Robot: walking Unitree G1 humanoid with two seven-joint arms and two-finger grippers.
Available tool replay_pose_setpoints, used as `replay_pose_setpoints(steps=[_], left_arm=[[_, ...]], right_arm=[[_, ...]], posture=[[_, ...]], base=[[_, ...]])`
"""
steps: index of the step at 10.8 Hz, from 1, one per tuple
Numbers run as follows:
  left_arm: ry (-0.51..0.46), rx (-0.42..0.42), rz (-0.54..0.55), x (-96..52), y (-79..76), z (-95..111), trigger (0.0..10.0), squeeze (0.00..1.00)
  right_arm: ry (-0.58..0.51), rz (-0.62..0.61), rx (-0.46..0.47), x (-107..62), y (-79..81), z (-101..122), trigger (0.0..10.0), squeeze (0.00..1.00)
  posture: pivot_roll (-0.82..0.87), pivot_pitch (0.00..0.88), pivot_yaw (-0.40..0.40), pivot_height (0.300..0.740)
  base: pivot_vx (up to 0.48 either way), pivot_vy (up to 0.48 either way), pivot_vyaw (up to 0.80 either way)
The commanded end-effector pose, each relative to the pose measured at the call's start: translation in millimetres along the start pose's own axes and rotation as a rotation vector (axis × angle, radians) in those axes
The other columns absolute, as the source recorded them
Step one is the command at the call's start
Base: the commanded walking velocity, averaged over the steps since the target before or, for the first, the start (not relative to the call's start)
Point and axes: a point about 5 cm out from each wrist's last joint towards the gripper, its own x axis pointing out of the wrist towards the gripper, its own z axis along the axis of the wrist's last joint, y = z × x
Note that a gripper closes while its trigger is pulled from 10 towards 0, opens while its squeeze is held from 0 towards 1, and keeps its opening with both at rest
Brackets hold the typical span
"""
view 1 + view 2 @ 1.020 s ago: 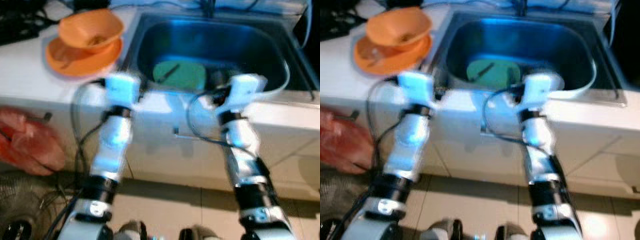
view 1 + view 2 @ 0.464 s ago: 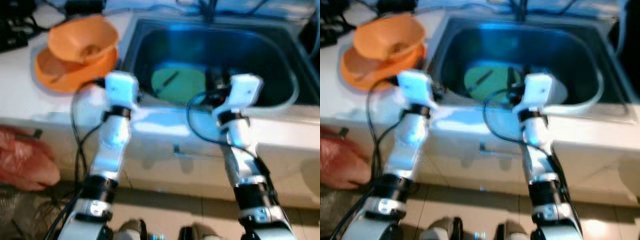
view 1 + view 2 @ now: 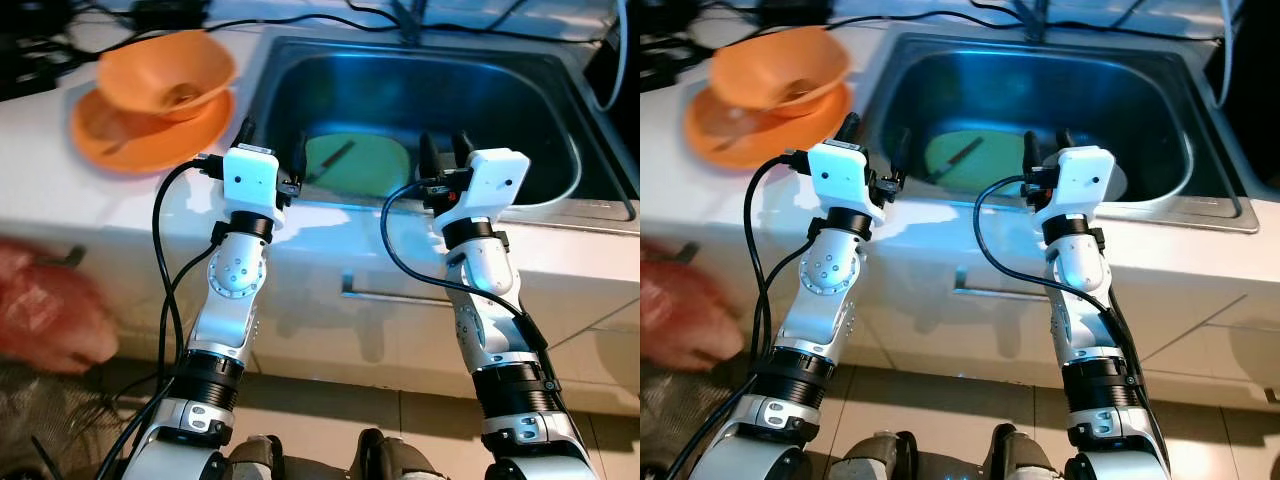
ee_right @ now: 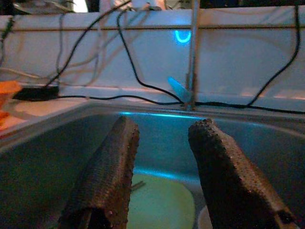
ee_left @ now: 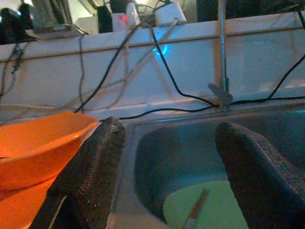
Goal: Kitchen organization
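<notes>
an orange bowl (image 3: 168,72) sits on an orange plate (image 3: 150,130) on the white counter (image 3: 60,190). the steel sink (image 3: 520,95) gleams blue-grey, with a pale green plate (image 3: 365,165) bearing a dark utensil (image 3: 336,155). both grippers' fingers (image 5: 90,176) are black with a dotted texture. black cables (image 5: 167,71) cross the white wall (image 5: 267,62). something reddish-pink (image 3: 45,320) blurs at near left.

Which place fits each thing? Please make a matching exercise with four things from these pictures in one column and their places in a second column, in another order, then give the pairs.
Things:
1. orange bowl
2. green plate
3. left gripper
4. tap

Places:
A. on the bottom of the sink
B. at the back edge of the sink
C. on the orange plate on the counter
D. over the front left corner of the sink

Pairs: 1-C, 2-A, 3-D, 4-B
</notes>
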Motion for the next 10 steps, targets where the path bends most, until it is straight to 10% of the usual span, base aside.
replay_pose_setpoints(steps=[1, 10], left_arm=[[0.011, -0.014, 0.005, -2.0, 0.4, -1.5, 10.0, 0.00], [0.024, -0.001, -0.009, -3.8, -1.2, -3.8, 10.0, 0.00]], right_arm=[[-0.004, -0.007, 0.006, -1.6, -1.5, 0.4, 10.0, 0.00], [0.002, -0.007, 0.007, -2.5, -0.8, -1.2, 10.0, 0.00]], posture=[[0.08, 0.192, 0.012, 0.740], [0.08, 0.196, 0.012, 0.740]], base=[[0.000, 0.356, 0.00], [0.000, 0.315, 0.00]])
